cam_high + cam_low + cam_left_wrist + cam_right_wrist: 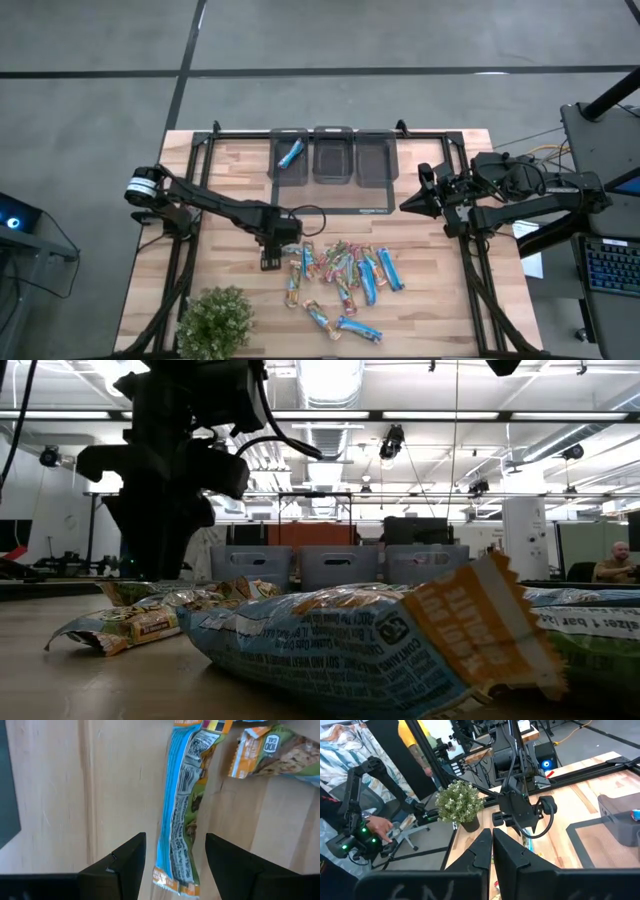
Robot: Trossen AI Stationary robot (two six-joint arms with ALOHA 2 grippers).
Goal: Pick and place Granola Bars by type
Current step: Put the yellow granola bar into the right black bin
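- Left gripper (175, 865): jaws spread, grasping nothing, low over the left edge of the bar pile (340, 280).
- Target bar (182, 810): blue-edged wrapper, flat on the table (440, 300); near end sits between the fingers, long axis running straight away from the jaws.
- Right gripper (408, 205): clenched, empty, parked well apart beside the bins (333, 155).
- Left bin: one blue bar (291, 153).
- Judgement: the left arm is nearer.

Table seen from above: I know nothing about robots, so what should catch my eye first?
First, the heap of slim, shiny-wrapped granola bars strewn across the front of the pale wooden table. The dark left gripper hangs at the heap's left edge, fingers open astride one blue-wrapped bar. Behind stand three dark plastic bins, the left one already holding a single blue bar.
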